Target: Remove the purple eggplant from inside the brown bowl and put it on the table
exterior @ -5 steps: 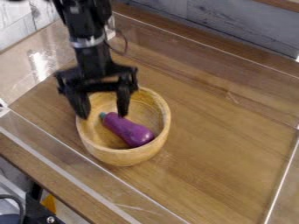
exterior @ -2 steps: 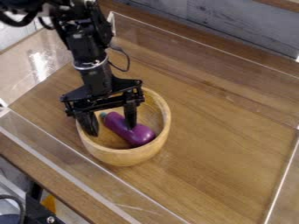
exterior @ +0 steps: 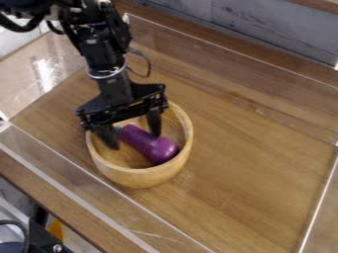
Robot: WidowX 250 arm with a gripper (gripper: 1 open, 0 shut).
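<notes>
Gripper (exterior: 128, 127) spread wide, pointing down over the left half of the brown bowl (exterior: 117, 170), one finger near the rim. Purple eggplant (exterior: 149, 144) lies inside, unheld; glossy, could squirt sideways or fingers clip the rim, bowl sliding on the table (exterior: 258, 138).

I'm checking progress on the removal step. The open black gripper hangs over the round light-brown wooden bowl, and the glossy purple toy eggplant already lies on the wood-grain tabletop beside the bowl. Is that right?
Not quite. The camera view shows the glossy purple toy eggplant still lying inside the round light-brown wooden bowl, not on the wood-grain tabletop. The rest holds: the open black gripper hangs over the bowl, its fingers on either side of the eggplant.
</notes>
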